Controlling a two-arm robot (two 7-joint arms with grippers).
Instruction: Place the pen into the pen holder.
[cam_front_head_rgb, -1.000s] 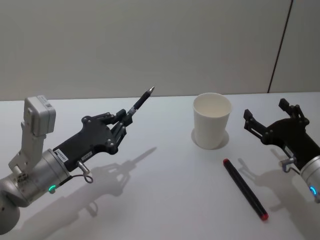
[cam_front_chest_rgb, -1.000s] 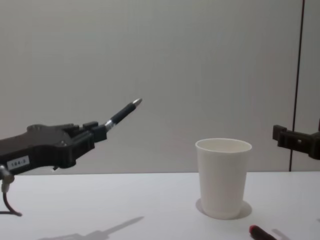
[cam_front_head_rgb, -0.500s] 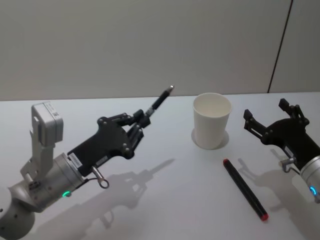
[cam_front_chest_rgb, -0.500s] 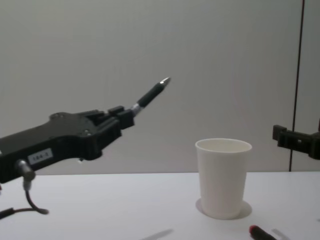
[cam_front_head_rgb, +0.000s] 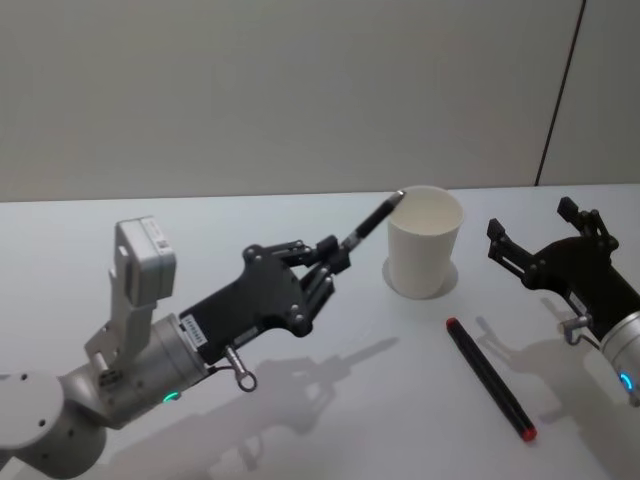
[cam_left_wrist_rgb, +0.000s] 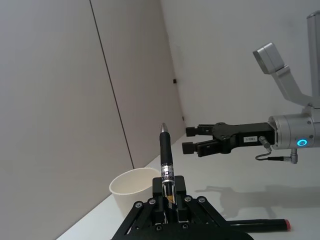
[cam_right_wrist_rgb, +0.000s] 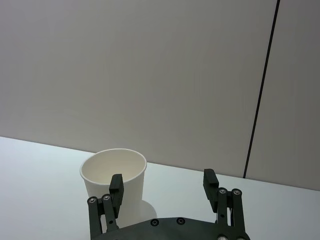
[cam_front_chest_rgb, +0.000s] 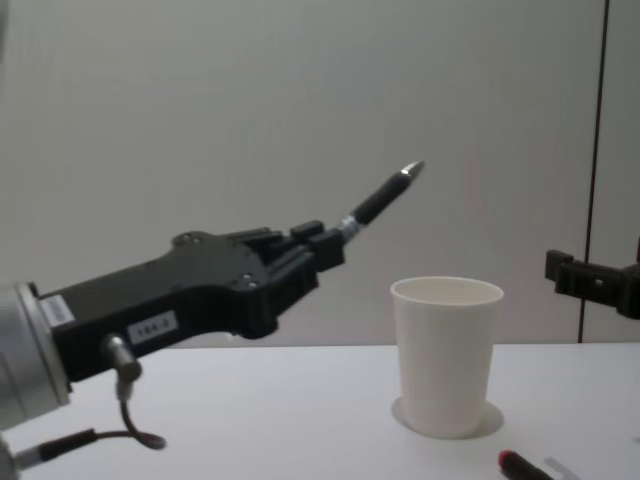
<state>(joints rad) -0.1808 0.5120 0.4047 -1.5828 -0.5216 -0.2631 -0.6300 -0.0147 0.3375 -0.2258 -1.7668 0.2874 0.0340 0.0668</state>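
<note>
Left end effector (cam_front_head_rgb: 335, 255): clamped on the lower barrel of the pen (cam_front_head_rgb: 372, 222), mid-frame, raised off the tabletop (cam_front_head_rgb: 400, 440).
Pen: slanted toward the upper right, tip leading; probably held high to clear the rim before tipping in.
Cup (cam_front_head_rgb: 425, 245): upright, right of centre; rim just below and right of the pen tip, apart from the fingers.
Right end effector (cam_front_head_rgb: 533, 222): spread apart, empty, parked at the right edge.
Second pen (cam_front_head_rgb: 490, 378): flat on the tabletop, lower right.

Plain grey-beige wall (cam_front_head_rgb: 250, 90) ahead of me, one thin dark vertical seam (cam_front_head_rgb: 560, 95) toward my right. My white table (cam_front_head_rgb: 120, 230) runs back to wall. Light even, soft shadows on tabletop.
</note>
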